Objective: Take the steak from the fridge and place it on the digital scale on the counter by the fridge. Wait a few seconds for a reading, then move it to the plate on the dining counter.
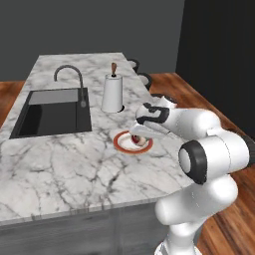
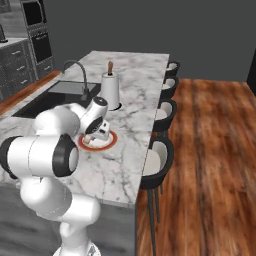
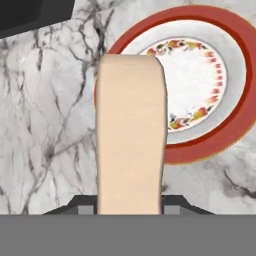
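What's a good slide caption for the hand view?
Gripper holds steak edge-on above the red-rimmed plate.

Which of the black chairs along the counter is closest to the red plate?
The chair nearest the camera in the right base view. It sits level with the red plate on the marble counter; the other chairs line up farther along, toward the far end.

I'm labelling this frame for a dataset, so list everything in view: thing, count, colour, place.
steak: one, pale tan edge showing, held over the plate's edge
plate: one, orange-red rim, white centre, on the dining counter
dining counter: one, white-grey marble
sink: one, black, inset in the counter
faucet: one, dark, curved, beside the sink
paper towel roll: one, white, upright behind the plate
chairs: several, black, along the counter's far side
floor: wood
gripper: one, shut on the steak
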